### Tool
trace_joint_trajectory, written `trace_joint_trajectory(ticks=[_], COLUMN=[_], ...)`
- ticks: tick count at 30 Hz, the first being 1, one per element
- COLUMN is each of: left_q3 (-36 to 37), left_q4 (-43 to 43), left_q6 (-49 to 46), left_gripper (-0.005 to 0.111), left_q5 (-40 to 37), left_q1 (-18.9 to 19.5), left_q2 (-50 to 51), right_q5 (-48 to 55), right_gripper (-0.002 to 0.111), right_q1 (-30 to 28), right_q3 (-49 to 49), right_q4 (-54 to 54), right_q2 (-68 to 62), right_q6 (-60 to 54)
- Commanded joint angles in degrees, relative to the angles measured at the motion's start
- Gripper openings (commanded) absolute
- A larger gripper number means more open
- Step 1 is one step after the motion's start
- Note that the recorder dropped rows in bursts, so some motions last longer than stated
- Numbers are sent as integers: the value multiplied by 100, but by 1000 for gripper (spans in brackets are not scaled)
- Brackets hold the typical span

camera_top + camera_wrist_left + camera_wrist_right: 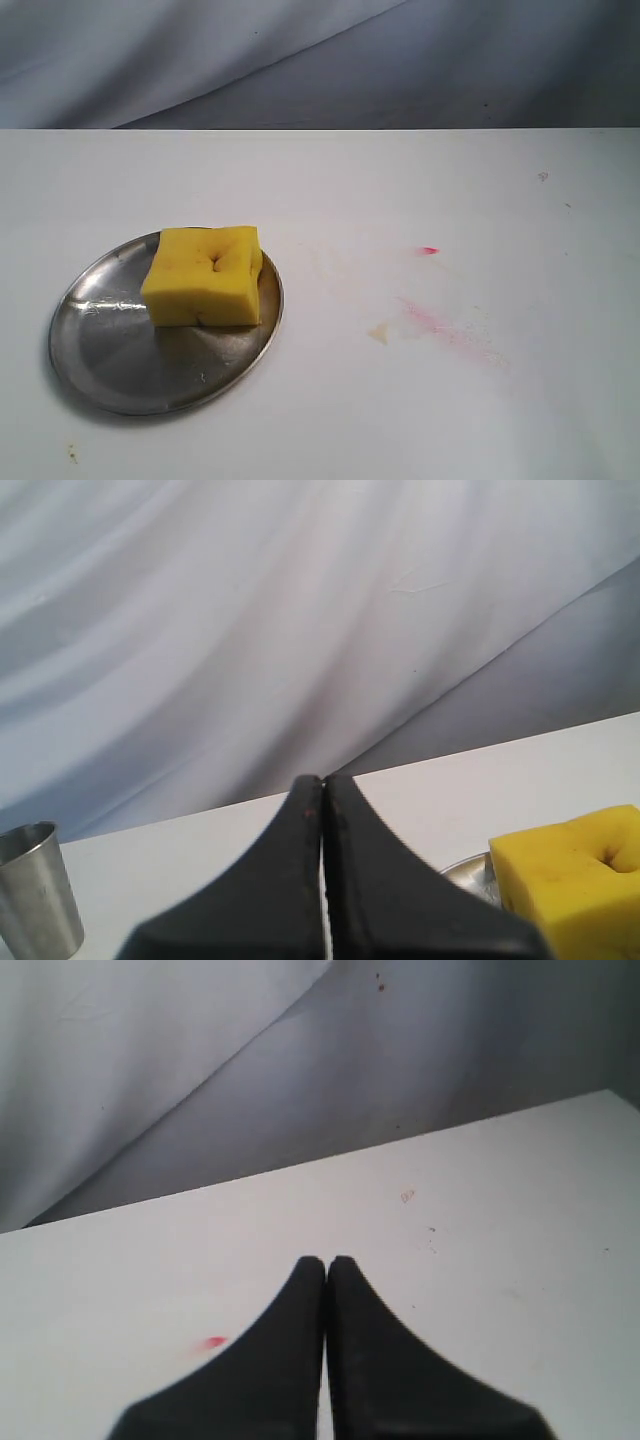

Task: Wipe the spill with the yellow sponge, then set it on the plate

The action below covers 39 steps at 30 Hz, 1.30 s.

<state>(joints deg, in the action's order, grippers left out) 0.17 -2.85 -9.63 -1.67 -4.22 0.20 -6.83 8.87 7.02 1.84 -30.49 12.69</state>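
Note:
The yellow sponge lies on the far part of the silver plate at the left of the table; it also shows in the left wrist view as a yellow block on the plate's rim. A faint amber remnant of the spill sits on the table right of the plate. Neither gripper appears in the exterior view. My left gripper is shut with nothing in it, off to the side of the sponge. My right gripper is shut and empty above bare table.
A pink-red smear and a small red dot mark the table right of the spill; the dot shows in the right wrist view. A metal cup stands beside the left gripper. Grey cloth hangs behind the table.

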Motion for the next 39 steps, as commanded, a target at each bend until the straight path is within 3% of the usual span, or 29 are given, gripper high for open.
trace_joint_trajectory(ticks=[1, 15, 19, 39], left_q3=[-17, -17, -17, -17], left_q4=[43, 43, 43, 43], left_q6=[51, 51, 51, 51], left_gripper=[0, 0, 0, 0], left_q5=[33, 33, 33, 33], left_q1=[25, 25, 25, 25], left_q2=[-20, -20, -20, -20], right_q5=[179, 1007, 997, 1008], right_gripper=[0, 0, 0, 0], right_q1=[-98, -98, -98, -88], right_q3=[-514, -702, -702, -702], right_q4=[-223, -515, -87, -139], right_q2=[910, 3049, 3049, 3049], right_q6=[-398, -807, -1303, -1269])
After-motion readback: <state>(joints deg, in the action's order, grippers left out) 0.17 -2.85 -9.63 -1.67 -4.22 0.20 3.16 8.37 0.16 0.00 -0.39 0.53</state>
